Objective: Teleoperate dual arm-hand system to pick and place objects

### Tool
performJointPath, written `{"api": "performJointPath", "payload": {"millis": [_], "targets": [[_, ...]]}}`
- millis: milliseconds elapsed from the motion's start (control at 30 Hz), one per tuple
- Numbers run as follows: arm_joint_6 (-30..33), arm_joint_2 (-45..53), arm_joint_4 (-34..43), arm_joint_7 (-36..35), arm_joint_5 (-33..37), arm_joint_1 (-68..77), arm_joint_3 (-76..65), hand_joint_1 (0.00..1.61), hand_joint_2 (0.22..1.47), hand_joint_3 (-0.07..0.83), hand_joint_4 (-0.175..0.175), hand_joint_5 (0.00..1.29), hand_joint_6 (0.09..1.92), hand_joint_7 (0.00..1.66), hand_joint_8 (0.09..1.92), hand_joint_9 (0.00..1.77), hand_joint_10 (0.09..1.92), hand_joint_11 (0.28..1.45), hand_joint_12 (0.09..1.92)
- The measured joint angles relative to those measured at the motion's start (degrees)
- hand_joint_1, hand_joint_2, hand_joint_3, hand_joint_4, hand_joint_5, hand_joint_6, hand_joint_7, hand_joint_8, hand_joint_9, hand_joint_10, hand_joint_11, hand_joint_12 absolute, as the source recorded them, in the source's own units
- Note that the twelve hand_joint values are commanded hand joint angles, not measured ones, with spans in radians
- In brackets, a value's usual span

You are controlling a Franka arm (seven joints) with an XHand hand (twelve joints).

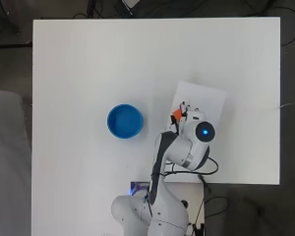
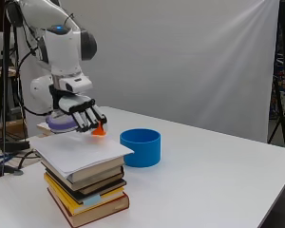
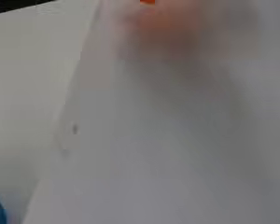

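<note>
A small orange object (image 2: 99, 130) sits at the tips of my hand (image 2: 80, 115), whose fingers curl down and pinch it just above the white sheet (image 2: 80, 149) on top of a stack of books (image 2: 88, 192). From overhead the orange object (image 1: 176, 115) peeks out beside the hand (image 1: 187, 109) at the left edge of the white sheet (image 1: 206, 98). A round blue bowl (image 1: 125, 121) stands on the table left of the stack; in the side view the bowl (image 2: 140, 147) lies just beyond the books. The wrist view shows a blurred orange object (image 3: 148, 2) over the white sheet (image 3: 177, 140).
The white table (image 1: 88, 64) stretches wide behind and to the left of the bowl. The stack of books stands near the table's right front part, close to the arm's base. Cables hang off the table edge by the base (image 1: 206, 172).
</note>
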Motion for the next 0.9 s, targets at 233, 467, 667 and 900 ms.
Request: {"api": "performJointPath", "payload": {"millis": [233, 467, 667, 900], "targets": [[-2.7, -3.1, 5.6, 0.6, 5.5, 0.7, 6.1, 0.91, 1.23, 0.000, 0.175, 0.74, 1.36, 0.99, 1.92, 1.26, 1.92, 0.89, 1.85], [-3.9, -5.8, 7.2, -2.6, 15.0, 2.3, 12.4, 0.92, 1.22, -0.001, 0.175, 0.76, 1.33, 1.01, 1.92, 1.31, 1.92, 0.98, 1.89], [-2.1, -3.5, 3.0, -5.9, 18.2, 3.9, 17.3, 0.92, 1.22, 0.000, 0.175, 0.76, 1.33, 1.01, 1.92, 1.35, 1.92, 1.04, 1.92], [0.2, 0.2, -2.7, -11.1, 20.3, 5.7, 22.6, 0.87, 1.26, 0.003, 0.175, 0.69, 1.42, 0.93, 1.92, 1.31, 1.92, 1.03, 1.92]]}}
